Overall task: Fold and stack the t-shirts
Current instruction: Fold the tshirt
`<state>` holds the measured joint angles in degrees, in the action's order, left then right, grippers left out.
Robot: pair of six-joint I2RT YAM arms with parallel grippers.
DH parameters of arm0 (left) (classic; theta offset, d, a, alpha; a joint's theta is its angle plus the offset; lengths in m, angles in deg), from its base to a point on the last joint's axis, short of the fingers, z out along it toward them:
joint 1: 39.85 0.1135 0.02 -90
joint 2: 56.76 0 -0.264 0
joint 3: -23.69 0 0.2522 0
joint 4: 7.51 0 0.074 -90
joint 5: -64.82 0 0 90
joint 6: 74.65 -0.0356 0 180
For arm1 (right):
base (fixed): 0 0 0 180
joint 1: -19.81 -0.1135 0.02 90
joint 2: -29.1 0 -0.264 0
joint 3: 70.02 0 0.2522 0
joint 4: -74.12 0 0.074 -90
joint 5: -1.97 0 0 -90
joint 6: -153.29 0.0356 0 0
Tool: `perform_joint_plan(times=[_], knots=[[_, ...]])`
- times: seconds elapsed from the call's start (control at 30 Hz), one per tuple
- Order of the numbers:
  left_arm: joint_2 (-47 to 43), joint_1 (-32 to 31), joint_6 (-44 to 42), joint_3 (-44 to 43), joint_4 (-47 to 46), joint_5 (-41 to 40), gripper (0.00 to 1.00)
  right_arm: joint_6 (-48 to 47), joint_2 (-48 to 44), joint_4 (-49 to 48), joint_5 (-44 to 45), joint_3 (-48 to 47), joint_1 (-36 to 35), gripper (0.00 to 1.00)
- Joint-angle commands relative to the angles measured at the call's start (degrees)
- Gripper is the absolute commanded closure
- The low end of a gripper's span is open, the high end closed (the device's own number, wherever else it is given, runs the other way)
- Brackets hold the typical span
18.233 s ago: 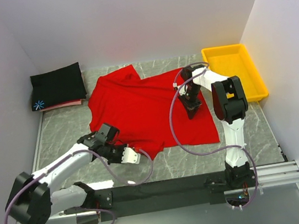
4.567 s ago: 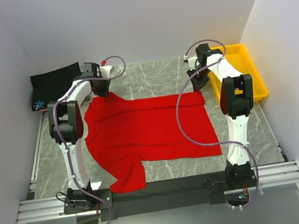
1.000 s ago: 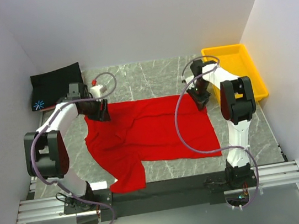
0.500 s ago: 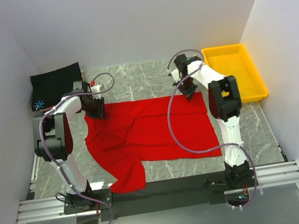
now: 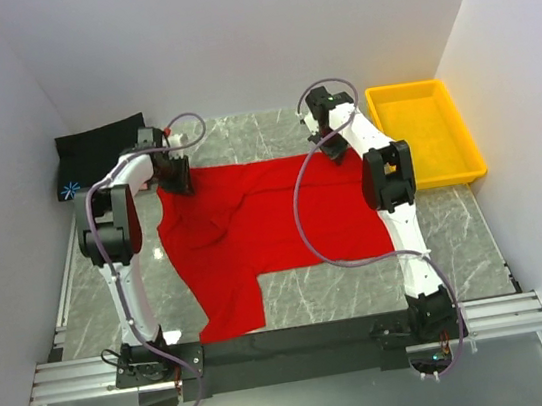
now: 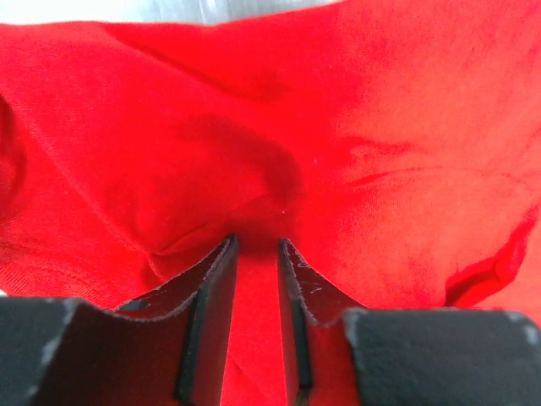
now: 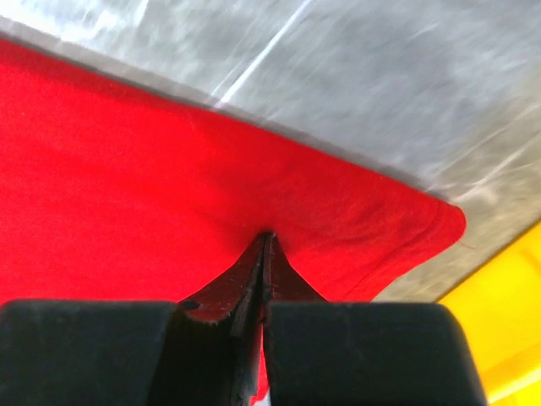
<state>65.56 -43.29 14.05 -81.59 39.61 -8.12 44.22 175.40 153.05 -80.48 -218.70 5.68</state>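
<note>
At the far edge of the table: both grippers have pinched the red t-shirt (image 5: 282, 211) and pulled it back.

Against the view of a second ago, the shirt's far edge has moved toward the back wall and its near hem has followed. The left gripper (image 5: 173, 176) has its jaws drawn narrow with a pucker of red cloth between them. The right gripper (image 5: 330, 150) is closed tight on the edge near the shirt's far right corner. I judge this to be a drag to straighten the shirt before the next fold, with only the far side folded in so far: one sleeve trails at the near left. The folded black t-shirt (image 5: 100, 146) sits just beside the left gripper and the yellow tray (image 5: 407, 93) is near the right one, so both limit sideways room.
</note>
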Motion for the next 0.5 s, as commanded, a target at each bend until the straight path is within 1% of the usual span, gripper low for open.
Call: perform_joint_plan(times=[0.0, 0.03, 0.07, 0.13, 0.17, 0.2, 0.23, 0.27, 0.3, 0.33, 0.37, 0.4, 0.43, 0.47], knots=[[5.80, 0.01, 0.86, -6.81, -0.58, -0.53, 0.67, -1.67, 0.75, -4.77, 4.39, -1.94, 0.51, 0.95], [6.61, 0.01, 0.95, -8.13, -0.84, -1.41, 0.66, -2.19, -0.04, -9.05, 6.23, -1.32, 0.33, 0.94], [7.57, 0.10, 0.86, -10.84, -1.63, -2.11, 0.66, -2.90, -0.22, -11.35, 7.90, 0.60, 0.16, 0.94], [10.82, 0.36, 0.86, -14.45, -1.37, -2.56, 0.65, -4.39, 0.74, -14.96, 10.97, 0.62, 0.07, 0.94], [11.96, 0.63, 0.95, -18.12, -0.68, -2.47, 0.65, -4.48, 1.26, -15.85, 11.86, -0.08, 0.16, 0.94], [13.89, 0.72, 0.60, -19.90, -0.41, -2.30, 0.64, -4.75, 1.70, -16.90, 12.66, -0.17, 0.24, 0.94], [14.52, 0.98, 0.42, -21.40, 0.03, -1.95, 0.62, -5.18, 1.45, -18.57, 12.92, -0.18, 0.24, 0.94], [14.78, 1.16, 0.07, -24.11, 0.64, 0.49, 0.60, -5.27, 0.92, -19.63, 13.10, 0.43, 0.33, 0.94], [14.09, 1.68, -0.71, -24.66, 1.43, 2.00, 0.59, -5.36, -0.91, -20.16, 12.67, 0.61, 0.24, 0.93], [12.87, 1.95, -0.98, -24.40, 1.18, 3.93, 0.55, -5.02, -2.15, -19.73, 11.45, 0.44, 0.16, 0.91], [8.68, 2.30, -1.68, -21.70, 0.31, 7.34, 0.53, -4.49, -3.64, -19.64, 9.08, 1.05, 0.07, 0.89], [6.20, 2.30, -2.21, -19.42, -1.01, 9.20, 0.51, -4.22, -6.96, -19.38, 7.84, 1.58, -0.02, 0.85], [3.56, 2.30, -2.74, -17.04, -3.20, 10.35, 0.48, -4.39, -8.65, -18.07, 6.26, 2.19, -0.28, 0.83], [0.93, 2.13, -3.09, -12.58, -4.18, 11.32, 0.47, -4.40, -10.32, -17.45, 4.07, 4.02, -0.54, 0.80]])
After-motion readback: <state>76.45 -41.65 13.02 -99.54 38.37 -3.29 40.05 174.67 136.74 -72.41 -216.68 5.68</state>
